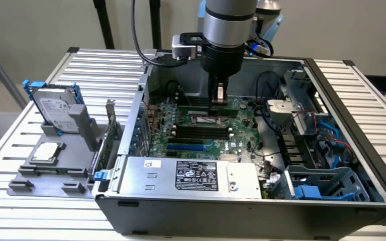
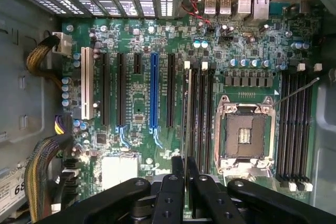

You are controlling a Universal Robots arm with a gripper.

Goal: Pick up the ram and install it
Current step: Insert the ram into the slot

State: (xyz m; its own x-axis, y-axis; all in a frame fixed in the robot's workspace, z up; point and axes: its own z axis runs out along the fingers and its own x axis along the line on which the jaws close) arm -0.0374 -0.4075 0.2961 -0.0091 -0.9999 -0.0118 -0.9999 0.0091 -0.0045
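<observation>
My pincer (image 1: 218, 102) is clenched on the ram (image 2: 185, 119), held upright on edge over the motherboard (image 1: 200, 128), at nine o'clock of the CPU socket (image 2: 244, 135).

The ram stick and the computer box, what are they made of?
The ram, gripped edge-on by the gripper, looks like green circuit board. The computer case looks like painted sheet metal: thin, flat, dark matte walls. Neither is certain.

gripper (image 2: 185, 174): closed on ram (image 2: 186, 114), edge-on
ram: over memory slots (image 2: 202, 116), beside CPU socket (image 2: 244, 135)
board (image 2: 136, 103): green, blue slot (image 2: 154, 93)
</observation>
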